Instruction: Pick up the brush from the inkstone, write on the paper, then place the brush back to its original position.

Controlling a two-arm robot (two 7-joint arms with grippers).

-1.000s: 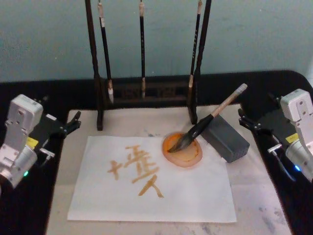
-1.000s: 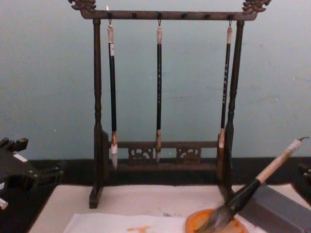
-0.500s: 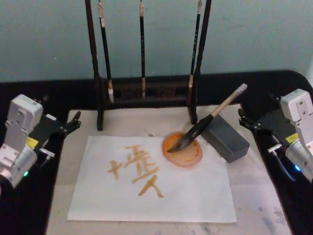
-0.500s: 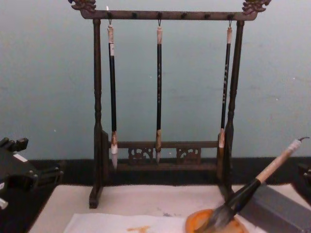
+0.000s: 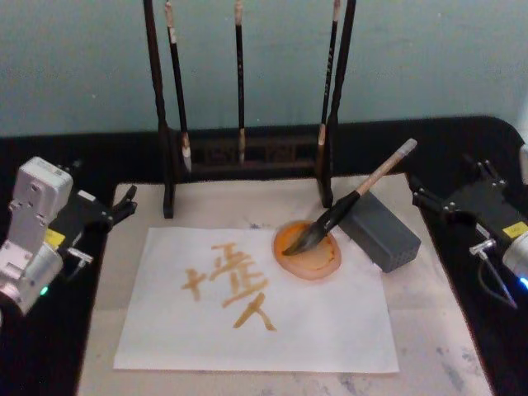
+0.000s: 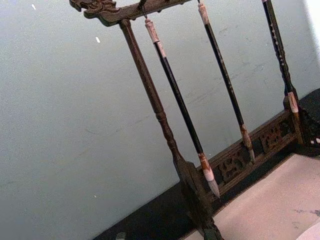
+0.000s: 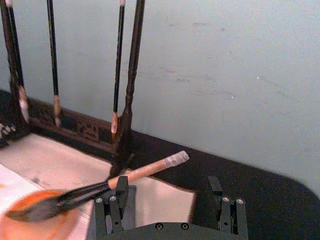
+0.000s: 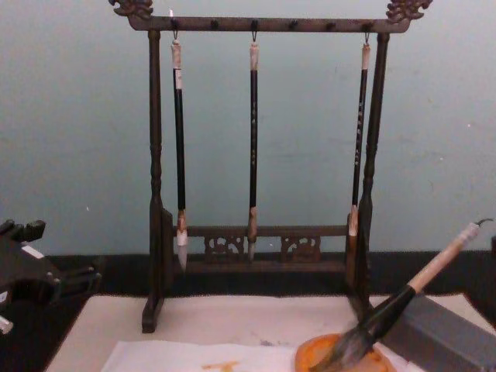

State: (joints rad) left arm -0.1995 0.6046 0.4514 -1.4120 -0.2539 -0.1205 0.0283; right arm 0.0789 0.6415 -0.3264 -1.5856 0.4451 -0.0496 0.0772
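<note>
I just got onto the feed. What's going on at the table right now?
Nothing is being held. The brush lies with its tuft in the inkstone and its handle propped on the grey block. The paper already carries orange strokes, but this round's writing is still to come. The left pincer and right pincer sit open on either side of the mat, clear of everything.

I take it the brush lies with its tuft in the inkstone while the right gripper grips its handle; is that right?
Not quite: the right gripper is open and apart from the brush, out at the table's right side, as the head view shows. The tuft does lie in the inkstone.
</note>
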